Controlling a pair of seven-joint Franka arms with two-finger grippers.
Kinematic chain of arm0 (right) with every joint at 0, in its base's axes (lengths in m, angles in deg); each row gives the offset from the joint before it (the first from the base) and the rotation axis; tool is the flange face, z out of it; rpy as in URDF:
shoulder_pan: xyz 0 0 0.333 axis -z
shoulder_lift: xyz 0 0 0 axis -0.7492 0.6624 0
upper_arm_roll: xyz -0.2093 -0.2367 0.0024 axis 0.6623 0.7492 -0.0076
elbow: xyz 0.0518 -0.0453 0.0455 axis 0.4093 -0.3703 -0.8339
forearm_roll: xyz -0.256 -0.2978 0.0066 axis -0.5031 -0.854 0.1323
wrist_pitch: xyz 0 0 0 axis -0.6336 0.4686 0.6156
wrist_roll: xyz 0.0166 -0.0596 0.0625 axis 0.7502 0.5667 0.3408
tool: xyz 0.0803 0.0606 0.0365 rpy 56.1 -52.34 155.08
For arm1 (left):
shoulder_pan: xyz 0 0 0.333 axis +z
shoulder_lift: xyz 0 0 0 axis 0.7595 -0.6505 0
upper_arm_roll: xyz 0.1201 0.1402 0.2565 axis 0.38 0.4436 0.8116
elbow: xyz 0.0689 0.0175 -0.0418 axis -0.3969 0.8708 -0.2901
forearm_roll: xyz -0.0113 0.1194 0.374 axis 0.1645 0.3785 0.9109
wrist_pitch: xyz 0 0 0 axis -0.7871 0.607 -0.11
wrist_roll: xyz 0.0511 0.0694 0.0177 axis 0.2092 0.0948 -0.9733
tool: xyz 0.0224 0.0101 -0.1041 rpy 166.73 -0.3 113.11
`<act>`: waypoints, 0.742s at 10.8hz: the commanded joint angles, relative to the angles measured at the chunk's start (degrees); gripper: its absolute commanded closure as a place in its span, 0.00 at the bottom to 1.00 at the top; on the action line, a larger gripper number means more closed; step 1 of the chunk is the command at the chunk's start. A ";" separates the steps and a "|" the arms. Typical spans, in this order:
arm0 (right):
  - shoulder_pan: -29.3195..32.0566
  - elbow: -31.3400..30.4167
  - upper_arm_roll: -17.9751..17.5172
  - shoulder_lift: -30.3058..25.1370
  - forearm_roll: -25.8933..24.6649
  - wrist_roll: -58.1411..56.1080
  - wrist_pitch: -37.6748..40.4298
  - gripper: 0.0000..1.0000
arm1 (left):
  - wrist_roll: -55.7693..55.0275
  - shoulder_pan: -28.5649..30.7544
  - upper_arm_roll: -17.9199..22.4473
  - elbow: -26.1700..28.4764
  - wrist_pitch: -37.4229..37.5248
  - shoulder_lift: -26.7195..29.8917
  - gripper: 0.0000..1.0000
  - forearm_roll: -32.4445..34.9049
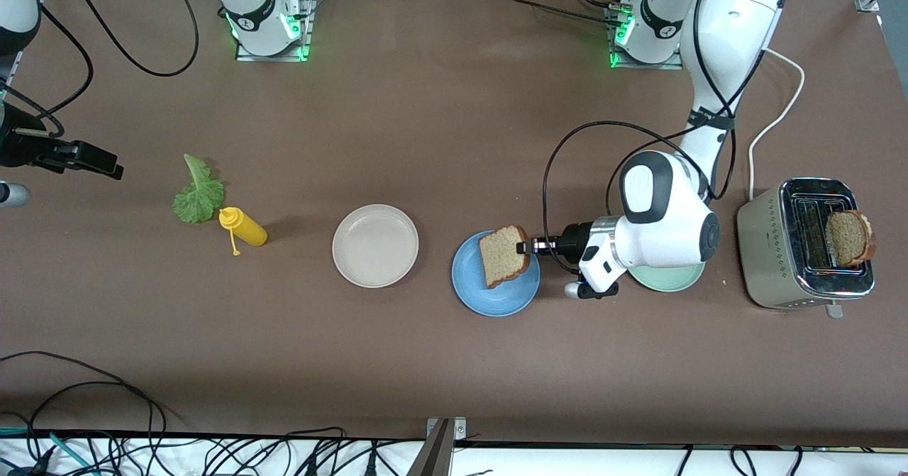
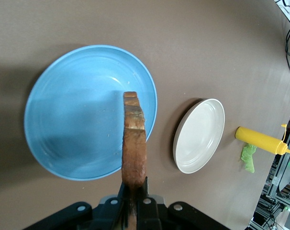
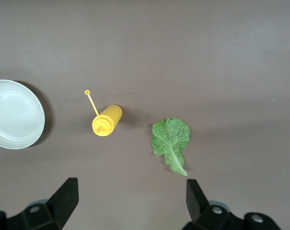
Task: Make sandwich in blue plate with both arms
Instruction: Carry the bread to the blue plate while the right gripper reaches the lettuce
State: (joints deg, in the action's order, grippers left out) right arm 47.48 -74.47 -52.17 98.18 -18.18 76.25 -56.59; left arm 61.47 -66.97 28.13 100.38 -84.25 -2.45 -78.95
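Pale bread slice (image 1: 504, 255) held by its crust edge in the left gripper (image 1: 526, 247), fingers clamped tight on it, slice turned on edge and hanging over the blue plate (image 1: 496, 299). Blue plate bare inside, resting on the brown table (image 1: 425, 142), between the beige-white plate (image 1: 375, 245) and the pale green plate (image 1: 670, 277), which is mostly hidden under the left arm. Second bread slice (image 1: 849, 237) standing up out of a slot of the silver toaster (image 1: 805, 252), at the left arm's end of the table. Green lettuce leaf (image 1: 197, 194) flat on the table toward the right arm's end, touching or just beside the yellow squeeze bottle (image 1: 243, 227), which stands upright. Right gripper (image 3: 130, 199) waiting in the air near the lettuce leaf, fingers spread wide apart, nothing between them.
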 commanded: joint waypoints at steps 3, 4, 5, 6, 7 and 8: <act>-0.01 -6.38 0.33 -0.26 -1.13 1.25 -4.27 0.00 | -0.44 -3.71 0.77 -4.59 -2.62 -3.99 1.00 -3.34; -0.10 -8.23 0.33 0.43 -4.10 1.34 -5.41 0.00 | -0.17 -3.71 0.77 -4.59 -3.07 -4.60 1.00 -3.25; -0.10 -9.55 0.33 1.48 -5.26 1.25 -5.51 0.00 | 0.09 -4.06 0.77 -4.77 -3.51 -5.04 1.00 -3.25; -0.01 -10.78 0.33 2.36 -5.36 1.08 -6.56 0.00 | 0.27 -4.06 0.77 -4.86 -3.94 -5.40 1.00 -3.25; 0.08 -13.23 0.42 2.55 -5.36 0.73 -8.66 0.00 | 0.44 -3.98 0.86 -4.86 -3.95 -5.49 1.00 -3.17; 0.08 -16.22 0.42 2.46 -5.36 0.46 -11.55 0.00 | 0.44 -3.89 0.86 -4.77 -3.95 -5.75 1.00 -3.17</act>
State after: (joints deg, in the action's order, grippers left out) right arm 47.53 -85.05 -51.86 101.29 -22.65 77.16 -63.25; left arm 61.27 -70.27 28.22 97.65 -88.06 -6.60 -80.17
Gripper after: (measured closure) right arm 0.000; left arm 0.921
